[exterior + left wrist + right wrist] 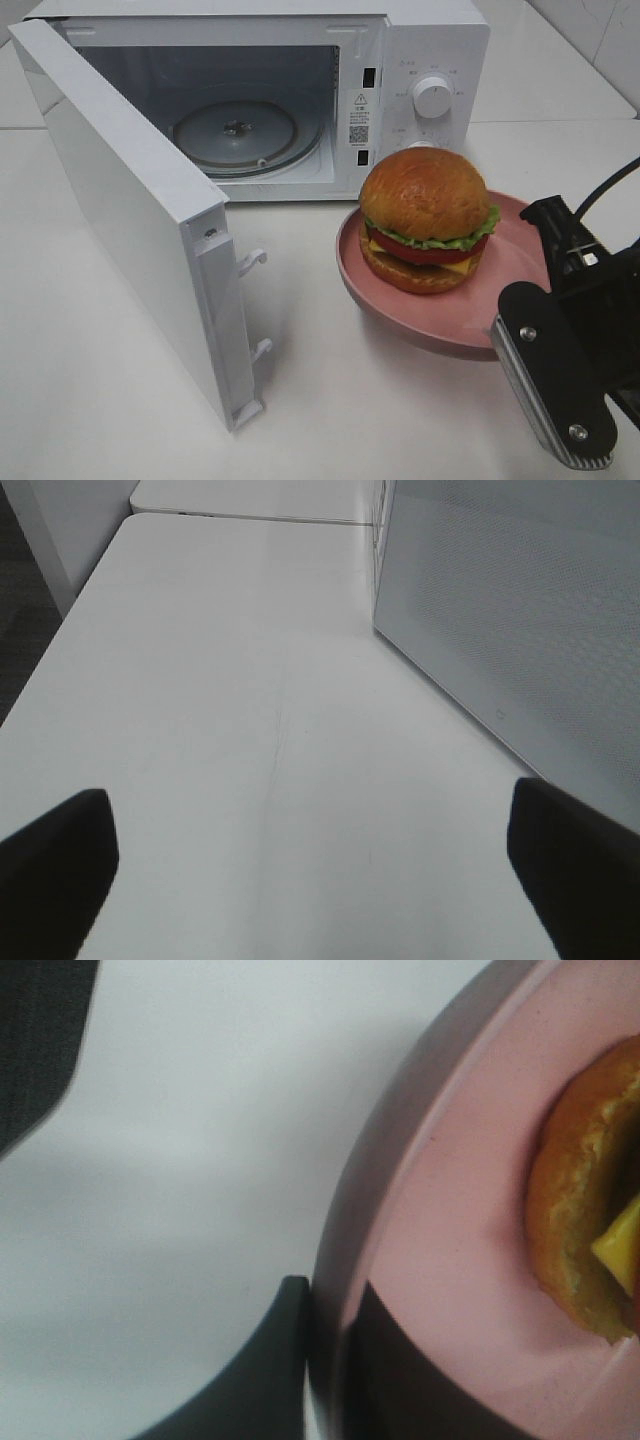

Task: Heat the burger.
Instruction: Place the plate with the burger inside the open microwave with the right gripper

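The burger (428, 220), with its golden bun, lettuce, tomato and cheese, sits on a pink plate (450, 320) held up above the table in front of the microwave's control panel. My right gripper (325, 1300) is shut on the plate's near rim, one finger (265, 1370) outside and the other lying inside on the pink plate (450, 1210). The burger's lower bun and cheese (580, 1220) show close by. In the high view the right arm (560, 350) covers the plate's right front edge. My left gripper (310, 870) is open over bare table, holding nothing.
The white microwave (420, 60) stands at the back with its door (130, 200) swung wide open to the left. Its glass turntable (235, 135) is bare. The door's grey panel (520, 630) rises beside my left gripper. White table (330, 400) lies between door and plate.
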Robot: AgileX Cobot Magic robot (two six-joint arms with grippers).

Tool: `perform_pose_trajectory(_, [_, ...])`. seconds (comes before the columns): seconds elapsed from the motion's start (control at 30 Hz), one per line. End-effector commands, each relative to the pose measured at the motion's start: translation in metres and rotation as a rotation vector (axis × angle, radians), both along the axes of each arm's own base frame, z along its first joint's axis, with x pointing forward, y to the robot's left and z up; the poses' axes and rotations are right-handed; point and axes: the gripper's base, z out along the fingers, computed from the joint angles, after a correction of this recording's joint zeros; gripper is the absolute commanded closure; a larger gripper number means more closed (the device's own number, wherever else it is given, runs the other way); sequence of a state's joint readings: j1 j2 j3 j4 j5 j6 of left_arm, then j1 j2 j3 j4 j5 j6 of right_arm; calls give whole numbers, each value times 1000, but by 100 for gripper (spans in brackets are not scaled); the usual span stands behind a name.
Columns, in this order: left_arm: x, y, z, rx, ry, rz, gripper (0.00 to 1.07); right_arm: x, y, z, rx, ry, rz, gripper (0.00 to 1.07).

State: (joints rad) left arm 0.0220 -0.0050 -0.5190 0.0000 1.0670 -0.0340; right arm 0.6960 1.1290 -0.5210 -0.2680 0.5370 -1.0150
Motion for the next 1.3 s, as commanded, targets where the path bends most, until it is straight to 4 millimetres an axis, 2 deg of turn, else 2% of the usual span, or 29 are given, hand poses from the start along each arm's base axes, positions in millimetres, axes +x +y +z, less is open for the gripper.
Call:
perform_pose_trajectory(0.03, [-1, 0, -1, -2, 0, 0, 8, 16, 14, 14, 77, -78, 65, 107])
perform_pose_trajectory(0.5, [-1, 0, -1, -2, 0, 0, 8, 42, 45, 8, 100, -45, 153, 107])
perform_pose_trajectory(0.97, [-1, 0, -1, -2, 0, 0, 8, 61, 57, 1, 79, -109, 205, 107])
perform_pose_trajectory(1.3, [-1, 0, -1, -2, 0, 0, 8, 85, 77, 0, 83, -129, 219, 107])
